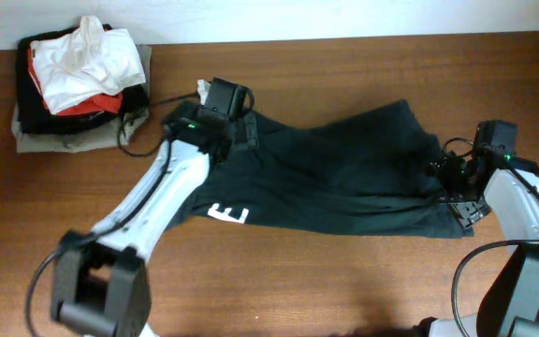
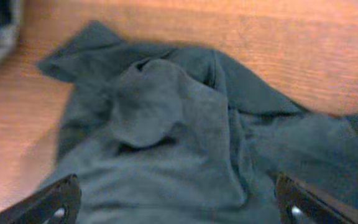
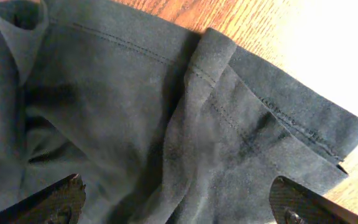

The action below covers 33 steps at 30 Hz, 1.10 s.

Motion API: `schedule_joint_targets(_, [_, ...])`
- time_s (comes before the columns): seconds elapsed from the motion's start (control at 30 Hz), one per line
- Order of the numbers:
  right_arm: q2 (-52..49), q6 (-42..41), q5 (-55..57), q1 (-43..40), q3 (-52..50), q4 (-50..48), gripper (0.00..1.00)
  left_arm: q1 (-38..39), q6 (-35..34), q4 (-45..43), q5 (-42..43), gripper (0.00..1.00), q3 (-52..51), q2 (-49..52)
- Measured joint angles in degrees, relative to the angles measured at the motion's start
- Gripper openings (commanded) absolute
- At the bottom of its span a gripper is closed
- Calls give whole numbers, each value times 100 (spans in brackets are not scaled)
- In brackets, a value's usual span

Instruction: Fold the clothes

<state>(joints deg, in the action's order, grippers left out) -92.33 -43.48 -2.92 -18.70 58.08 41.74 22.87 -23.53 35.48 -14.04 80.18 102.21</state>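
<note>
Item: black T-shirt, crumpled on the surface. I see my left fingers spread wide, released, with its bunched fold lying between them. My right fingers are likewise released, straddling its stitched hem.

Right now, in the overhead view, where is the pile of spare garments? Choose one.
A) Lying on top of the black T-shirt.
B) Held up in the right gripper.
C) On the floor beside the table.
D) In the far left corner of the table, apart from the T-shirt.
D: the pile of spare garments sits in the far left corner of the table, with bare wood between it and the black T-shirt.
</note>
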Motion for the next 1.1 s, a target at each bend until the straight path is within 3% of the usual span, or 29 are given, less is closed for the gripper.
schedule_joint_targets(0.13, [0, -2, 0, 0, 0, 46, 99, -238, 151, 1211, -44, 99, 48, -184])
schedule_joint_targets(0.27, [0, 0, -4, 0, 0, 63, 99, -975, 170, 1816, 92, 99, 46, -184])
schedule_joint_targets(0.47, [0, 4, -2, 0, 0, 66, 99, -2041, 168, 2028, 813, 99, 39, -184])
schedule_joint_targets(0.7, [0, 2, 0, 0, 0, 66, 99, -2048, 179, 1794, 1180, 99, -793, -181])
schedule_joint_targets(0.9, [0, 0, 0, 0, 0, 66, 99, -2041, 1045, 1458, 1985, 99, -911, -181])
schedule_joint_targets(1.1, [0, 0, -2, 0, 0, 85, 99, -2037, 1314, 1414, 2350, 97, -933, 391])
